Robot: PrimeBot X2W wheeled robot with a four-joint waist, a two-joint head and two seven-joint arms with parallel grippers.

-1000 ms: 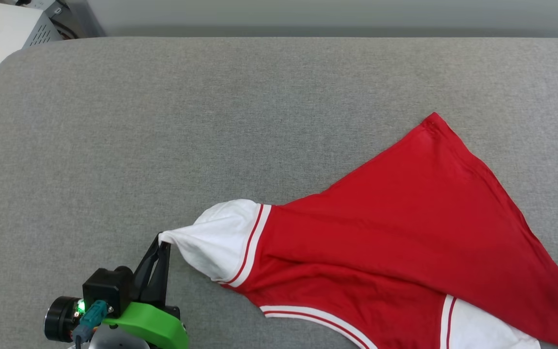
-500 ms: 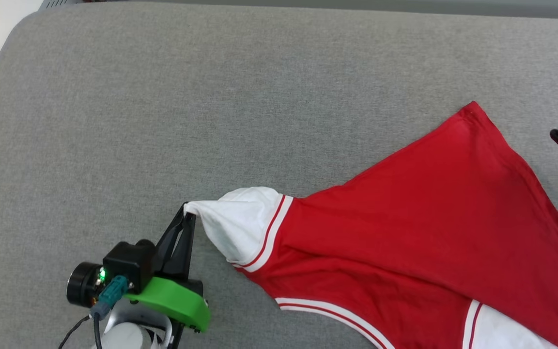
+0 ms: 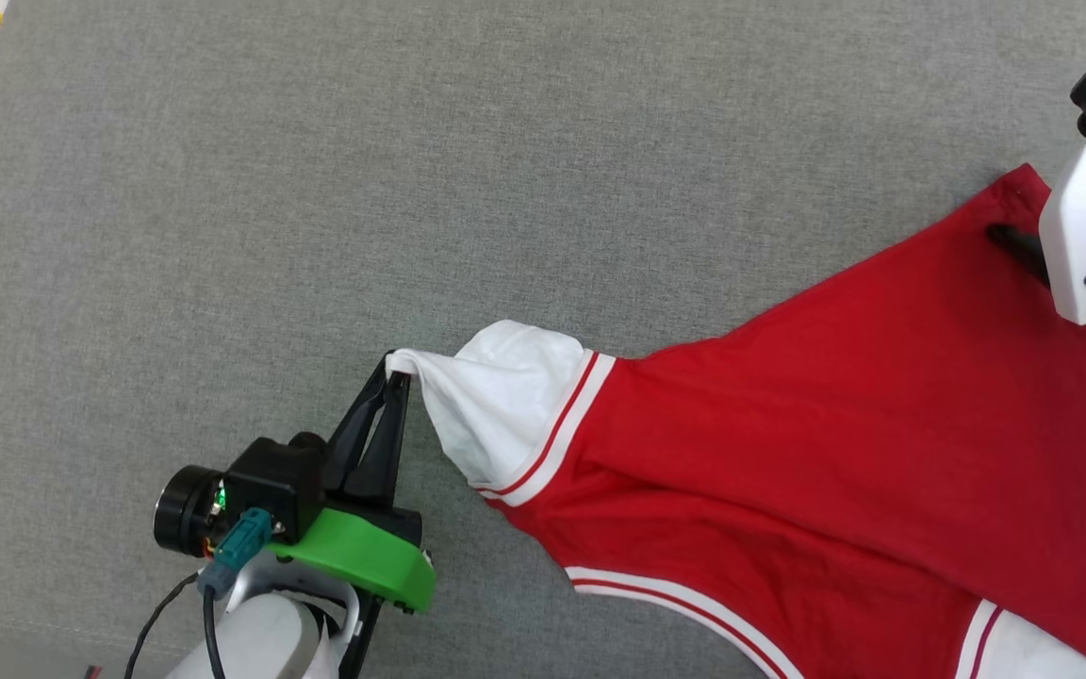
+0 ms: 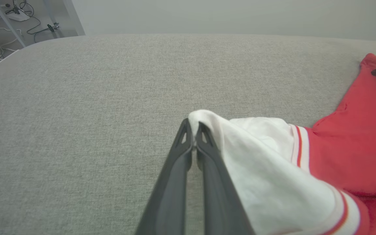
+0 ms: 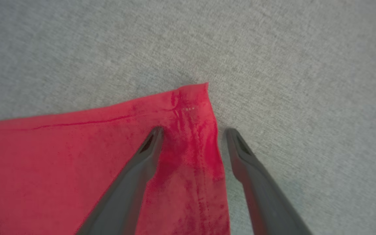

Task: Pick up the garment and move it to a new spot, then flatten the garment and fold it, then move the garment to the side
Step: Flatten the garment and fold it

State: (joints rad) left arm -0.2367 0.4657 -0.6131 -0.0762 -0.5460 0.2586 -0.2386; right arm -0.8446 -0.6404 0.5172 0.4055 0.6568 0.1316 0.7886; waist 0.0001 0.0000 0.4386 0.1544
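Item: red T-shirt [image 3: 788, 443], lying skewed on grey fabric surface [image 3: 317, 189]; left gripper [image 3: 395, 366] pinched on white sleeve tip [image 4: 196, 116], right gripper [image 5: 193, 130] spread astride hem corner [image 5: 194, 98] (not yet closed), best lowered squarely and closed on both layers before pulling taut.

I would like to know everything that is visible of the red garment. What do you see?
The garment is a red shirt of thin, soft-looking cloth with white short sleeves and red-white striped trim. It lies spread but skewed and wrinkled on the grey fabric surface. The left hand is shut on the tip of one white sleeve, drawing it into a point. The right hand is open astride the far red hem corner; whether it touches the cloth is unclear.
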